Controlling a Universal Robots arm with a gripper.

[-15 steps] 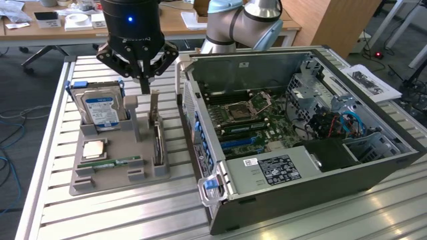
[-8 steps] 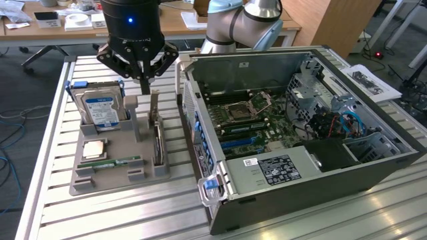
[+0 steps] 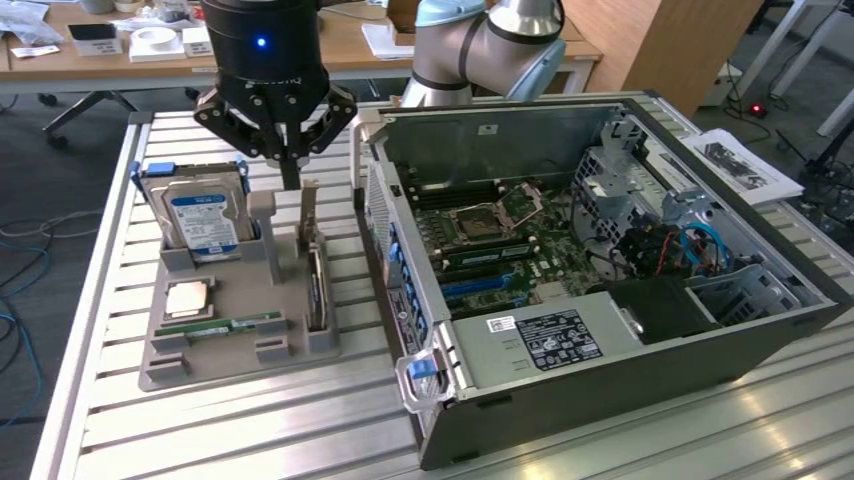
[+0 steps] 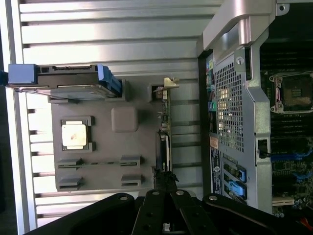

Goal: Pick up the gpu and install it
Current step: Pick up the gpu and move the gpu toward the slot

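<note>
On the exterior view's left, a grey tray (image 3: 234, 355) lay on the slatted table (image 3: 200, 440). A drive (image 3: 200, 215) with blue rails stood upright at the tray's far end. In front of it a CPU (image 3: 187, 298) lay flat, and a thin memory stick (image 3: 220, 325) lay nearer the camera.

To the right of the drive, the gripper (image 3: 290, 183) hung over the tray with its fingers pressed together and nothing between them.

The gpu (image 3: 316, 290) stood on edge in the tray's right-hand slot. It was just below and slightly right of the fingertips, and they did not grip it. In the wrist view, the gpu (image 4: 164, 142) showed edge-on, in line with the closed gripper (image 4: 164, 205).

On the right of the exterior view, the open case (image 3: 601, 340) sat beside the tray with its board exposed.
</note>
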